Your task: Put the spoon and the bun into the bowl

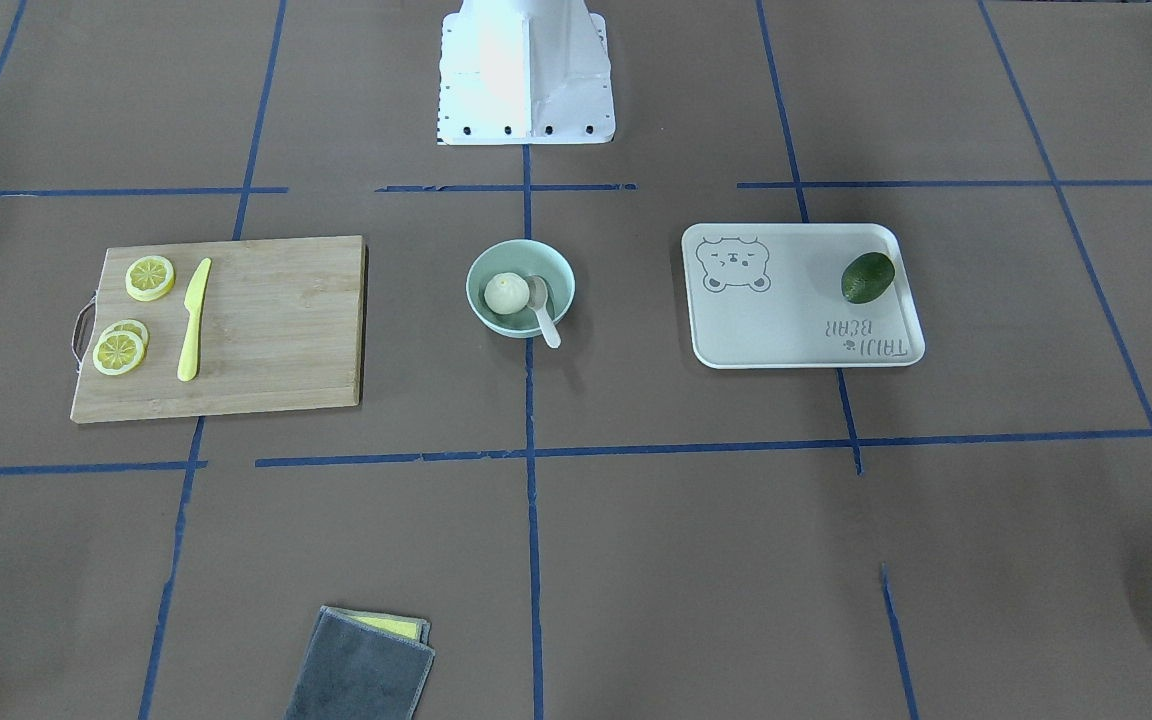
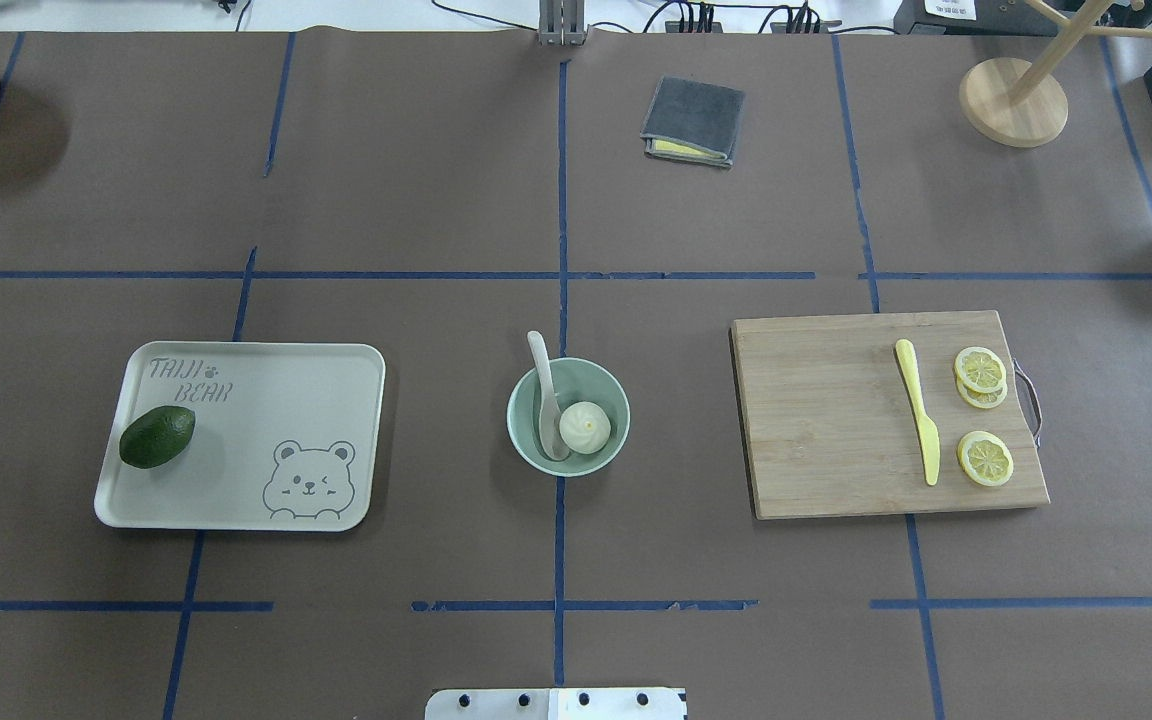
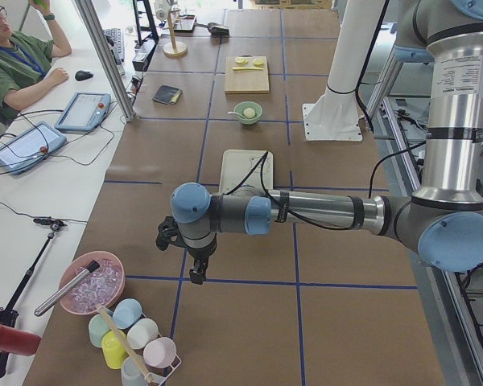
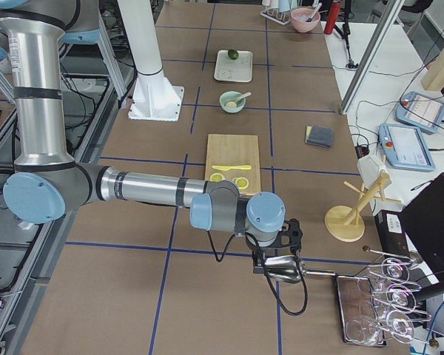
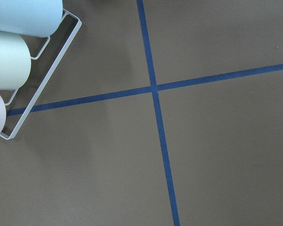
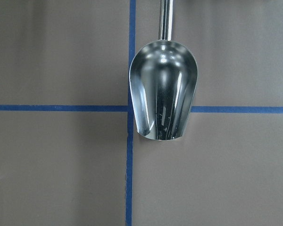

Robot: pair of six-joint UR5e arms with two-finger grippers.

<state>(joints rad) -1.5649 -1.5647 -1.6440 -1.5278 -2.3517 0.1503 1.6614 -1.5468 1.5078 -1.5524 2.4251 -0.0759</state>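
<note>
Pale mint-green, glossy and round, the bowl (image 2: 612,395) holds the small white pleated steamed bun (image 2: 584,427) and the scoop of the white translucent soup spoon (image 2: 542,385). The spoon's handle leans out over the bowl's far rim. A knock to that overhang would likely lever the spoon out of the bowl onto the desk. The left gripper (image 3: 196,273) and right gripper (image 4: 280,260) hang well away from the bowl, and I cannot tell whether their fingers are apart or together.

Bowl (image 2: 614,438) 1, bun (image 2: 584,427) 1, spoon (image 2: 542,375) 1, lemon slices (image 2: 985,458) 3, knife (image 2: 918,410) 1, tray (image 2: 266,400) 1.
</note>
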